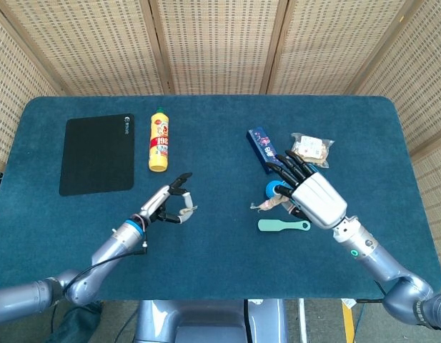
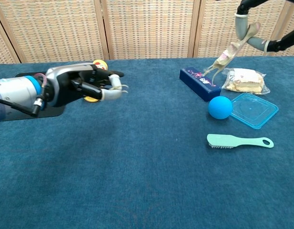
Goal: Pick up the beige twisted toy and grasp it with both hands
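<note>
Item: beige toy [image 2: 231, 47], held aloft in my right hand [image 1: 314, 200], hanging from its fingers above the blue box [image 2: 200, 83] with thin loose strands trailing from the lower end; in the head view it shows as a small pale tip [image 1: 265, 206] left of that hand. Left hand [image 2: 85, 86]: apart from the toy, well left of the box, fingers curled inward; a pale wisp sits at the fingertips and I cannot tell whether it is part of the toy. Handling, by my judgement: light, soft, limp and stretchy, so it will sag and swing rather than hold shape, and thin strands may slip or tear. I would take the thicker twisted body, not the strands. Also near the box: blue ball [image 2: 219, 107], clear blue lid [image 2: 254, 110], green brush [image 2: 239, 141], snack packet [image 2: 243, 80]; farther left, yellow bottle [image 1: 159, 141] and black mat [image 1: 97, 154] on the desk [image 2: 147, 181].
</note>
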Available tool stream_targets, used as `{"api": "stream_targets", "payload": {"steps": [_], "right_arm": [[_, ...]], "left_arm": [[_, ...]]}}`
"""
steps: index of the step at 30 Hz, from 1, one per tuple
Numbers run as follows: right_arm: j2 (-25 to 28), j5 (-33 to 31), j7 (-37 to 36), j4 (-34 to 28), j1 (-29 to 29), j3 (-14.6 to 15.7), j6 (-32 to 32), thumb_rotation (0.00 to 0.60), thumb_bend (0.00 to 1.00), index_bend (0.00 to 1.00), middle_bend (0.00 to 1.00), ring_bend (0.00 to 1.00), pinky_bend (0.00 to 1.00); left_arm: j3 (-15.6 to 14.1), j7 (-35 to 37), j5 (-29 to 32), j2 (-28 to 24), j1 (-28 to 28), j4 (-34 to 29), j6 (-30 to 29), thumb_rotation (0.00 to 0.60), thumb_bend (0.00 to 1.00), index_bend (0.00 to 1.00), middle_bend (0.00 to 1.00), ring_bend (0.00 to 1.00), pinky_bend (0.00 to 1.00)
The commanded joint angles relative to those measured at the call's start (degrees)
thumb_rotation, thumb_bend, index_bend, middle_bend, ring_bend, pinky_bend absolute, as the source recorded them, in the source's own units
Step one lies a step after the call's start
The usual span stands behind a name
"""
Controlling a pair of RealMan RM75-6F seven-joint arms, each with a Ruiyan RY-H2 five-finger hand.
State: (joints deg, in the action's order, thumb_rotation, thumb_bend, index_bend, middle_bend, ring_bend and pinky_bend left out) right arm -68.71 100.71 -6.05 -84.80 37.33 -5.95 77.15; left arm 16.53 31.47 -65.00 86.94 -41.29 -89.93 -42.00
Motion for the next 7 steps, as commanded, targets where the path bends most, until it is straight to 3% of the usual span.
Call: {"api": "stream_targets", "payload": {"steps": [1,7], "right_arm": [[0.21,-0.43,-0.14,0.59,-0.12,-0.21,0.00,0.600,0.59,0.74,0.20,0.00,0.00],[0.88,-0.67,0.43,1.63,-0.21,-0.50,0.04,0.600,0.59,0.74,0.20,0.00,0.00]], "left_arm": [[0.12,1.82,-0.72,-1.66,1.04,0.98,0.02,0.600,0.57,0.76,0.00,0.00,0.00],[0.23,4.81,-2.39,-4.72,2.57,2.89,-0.25,0.600,0.57,0.76,0.00,0.00,0.00]]}}
